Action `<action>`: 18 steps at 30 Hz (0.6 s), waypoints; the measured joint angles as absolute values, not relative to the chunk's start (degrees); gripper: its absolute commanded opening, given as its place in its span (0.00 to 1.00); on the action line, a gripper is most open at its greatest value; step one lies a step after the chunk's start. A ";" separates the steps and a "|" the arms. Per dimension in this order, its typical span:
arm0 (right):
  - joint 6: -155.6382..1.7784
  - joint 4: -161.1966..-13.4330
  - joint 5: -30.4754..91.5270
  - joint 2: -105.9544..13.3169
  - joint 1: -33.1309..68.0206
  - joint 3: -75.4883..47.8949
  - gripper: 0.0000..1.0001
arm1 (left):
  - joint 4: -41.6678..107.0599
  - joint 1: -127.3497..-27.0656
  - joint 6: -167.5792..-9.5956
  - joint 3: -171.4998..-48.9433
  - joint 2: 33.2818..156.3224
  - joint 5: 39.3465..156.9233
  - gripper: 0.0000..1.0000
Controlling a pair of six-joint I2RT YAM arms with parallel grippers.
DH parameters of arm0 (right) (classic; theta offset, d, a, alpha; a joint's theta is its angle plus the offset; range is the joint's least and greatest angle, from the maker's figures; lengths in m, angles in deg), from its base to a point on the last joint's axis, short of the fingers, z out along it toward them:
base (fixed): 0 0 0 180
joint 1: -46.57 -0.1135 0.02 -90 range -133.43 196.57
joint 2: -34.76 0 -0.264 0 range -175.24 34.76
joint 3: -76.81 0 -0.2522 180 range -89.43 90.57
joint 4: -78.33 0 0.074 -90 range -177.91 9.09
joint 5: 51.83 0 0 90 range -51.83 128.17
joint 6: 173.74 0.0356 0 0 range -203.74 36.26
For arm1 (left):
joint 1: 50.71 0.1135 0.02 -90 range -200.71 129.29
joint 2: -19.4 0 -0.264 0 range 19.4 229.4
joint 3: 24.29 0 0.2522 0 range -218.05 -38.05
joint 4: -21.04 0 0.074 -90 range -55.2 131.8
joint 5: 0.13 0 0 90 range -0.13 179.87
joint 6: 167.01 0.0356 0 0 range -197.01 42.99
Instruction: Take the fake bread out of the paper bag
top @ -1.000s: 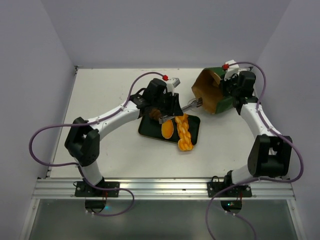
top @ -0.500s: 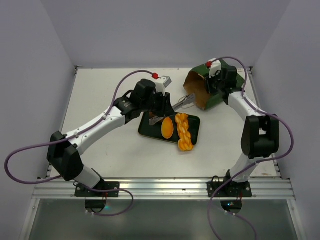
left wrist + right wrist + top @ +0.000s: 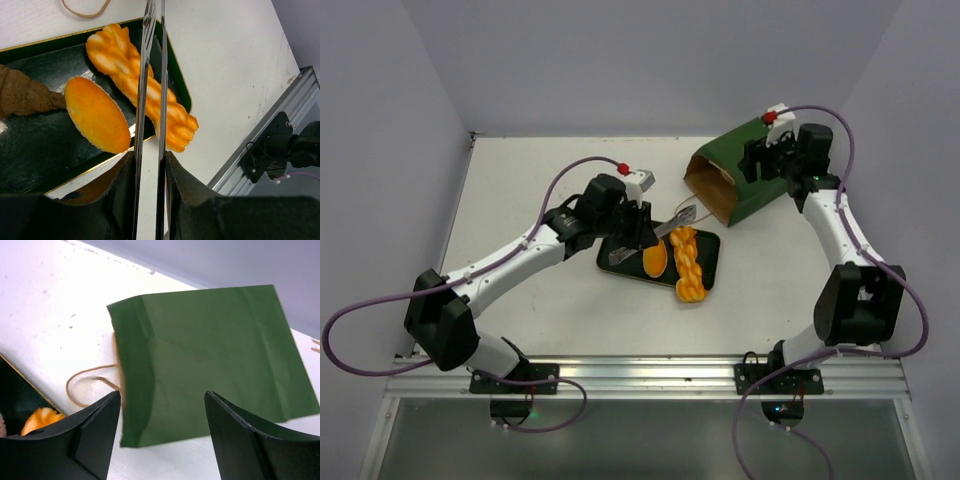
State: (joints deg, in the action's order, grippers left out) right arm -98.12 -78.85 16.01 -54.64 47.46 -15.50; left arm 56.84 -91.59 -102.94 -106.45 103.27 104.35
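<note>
The dark green paper bag [image 3: 745, 178] lies on its side at the back right, its brown mouth facing left. My right gripper [image 3: 763, 160] hovers over it, open, and in the right wrist view the bag [image 3: 210, 355] lies flat below the gripper [image 3: 162, 432]. On the black tray [image 3: 620, 268] lie an orange braided loaf [image 3: 688, 265] and an orange oval roll [image 3: 654, 260]. In the left wrist view the loaf [image 3: 120, 67], roll [image 3: 95, 115] and a dark brown piece [image 3: 22, 92] show. My left gripper [image 3: 150, 200] is shut on metal tongs [image 3: 150, 75] that reach over the tray.
A thin string handle [image 3: 87, 377] trails from the bag's mouth onto the white table. The tray's near corner [image 3: 15, 395] is close to it. Grey walls bound the table at the back and sides, and an aluminium rail [image 3: 640, 372] runs along the front edge.
My right gripper has opened and let go of the bag, which has dropped flat onto its side. The left arm has drawn the tongs back from the bag's mouth, over the tray.
</note>
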 measured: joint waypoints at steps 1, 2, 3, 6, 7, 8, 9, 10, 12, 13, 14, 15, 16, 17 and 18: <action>-97.31 -78.87 14.92 -54.16 48.81 -15.30 0.72 | 56.80 -91.59 -102.92 -106.10 103.18 104.38 0.32; -96.37 -78.87 14.09 -54.08 50.30 -15.02 0.72 | 56.78 -91.59 -102.94 -105.84 103.14 104.38 0.32; -95.45 -78.87 13.52 -54.10 51.54 -14.73 0.70 | 56.76 -91.59 -102.92 -105.62 103.05 104.38 0.32; -92.30 -78.92 16.23 -54.53 53.64 -14.71 0.69 | 56.69 -91.59 -102.94 -105.51 103.05 104.40 0.32; -90.64 -79.31 18.55 -54.97 53.73 -14.69 0.68 | 56.67 -91.59 -102.94 -105.49 103.05 104.40 0.32; -88.45 -79.59 21.24 -55.67 53.69 -14.60 0.67 | 56.49 -91.59 -102.94 -105.38 103.05 104.40 0.32; -86.01 -79.81 24.50 -56.57 53.60 -14.49 0.65 | 56.41 -91.59 -102.94 -105.27 103.03 104.40 0.32; -83.73 -79.94 28.28 -57.68 53.40 -14.30 0.63 | 56.27 -91.59 -102.94 -105.12 103.03 104.42 0.32; -78.49 -80.18 34.72 -60.13 53.36 -14.10 0.59 | 56.08 -91.59 -102.94 -104.77 102.99 104.42 0.32; -76.13 -80.07 37.52 -61.31 53.45 -14.12 0.58 | 56.06 -91.59 -102.96 -104.62 102.94 104.42 0.32; -73.66 -79.99 39.88 -62.40 53.69 -14.12 0.57 | 55.84 -91.57 -102.96 -104.38 102.83 104.42 0.32; -71.23 -79.81 41.87 -63.26 53.86 -14.12 0.56 | 55.66 -91.55 -102.96 -104.07 102.70 104.42 0.32; -69.05 -79.72 43.64 -63.80 54.10 -14.25 0.55 | 55.53 -91.53 -102.96 -103.77 102.55 104.42 0.32; -67.01 -79.68 45.15 -64.09 54.23 -14.43 0.54 | 55.47 -91.44 -102.96 -103.48 102.38 104.44 0.32; -65.40 -79.68 46.11 -64.13 54.47 -14.58 0.54 | 55.29 -91.31 -102.98 -103.13 102.18 104.49 0.32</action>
State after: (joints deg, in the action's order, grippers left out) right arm -65.40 -79.68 46.11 -64.13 54.47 -14.58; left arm 55.29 -91.31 -102.98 -103.13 102.18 104.49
